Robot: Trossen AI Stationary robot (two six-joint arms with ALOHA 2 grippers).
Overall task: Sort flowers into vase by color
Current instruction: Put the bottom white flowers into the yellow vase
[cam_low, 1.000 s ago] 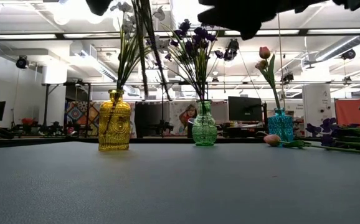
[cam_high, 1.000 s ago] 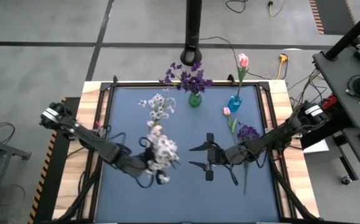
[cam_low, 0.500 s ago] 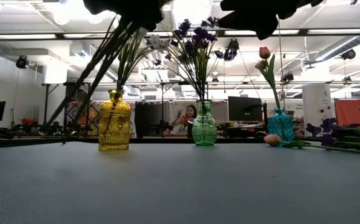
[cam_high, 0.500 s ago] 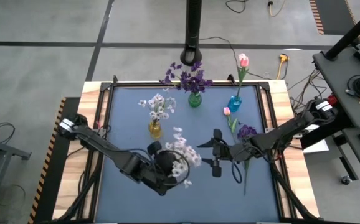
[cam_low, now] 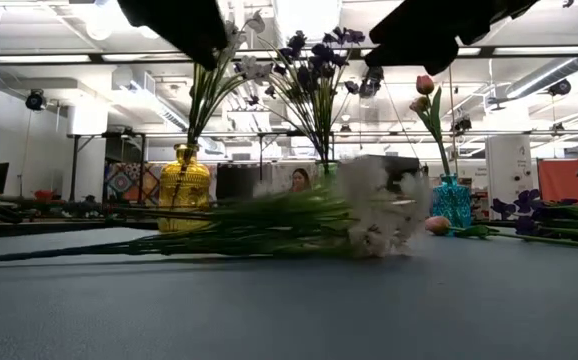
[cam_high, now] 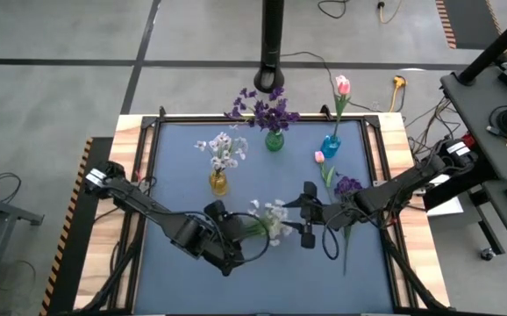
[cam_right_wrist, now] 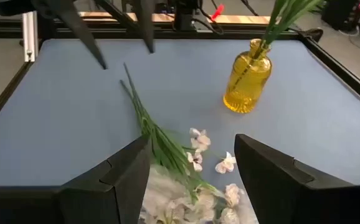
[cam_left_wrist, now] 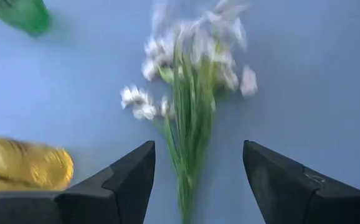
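White spray [cam_high: 267,221] lying on bench [cam_high: 174,167] between released left pincer [cam_high: 229,237] and released right pincer [cam_high: 307,215]; next, regrasp stems for yellow vase [cam_high: 219,182]

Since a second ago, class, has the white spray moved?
Yes. The white spray has swung right, away from the yellow vase, and now lies flat on the table between both open grippers.
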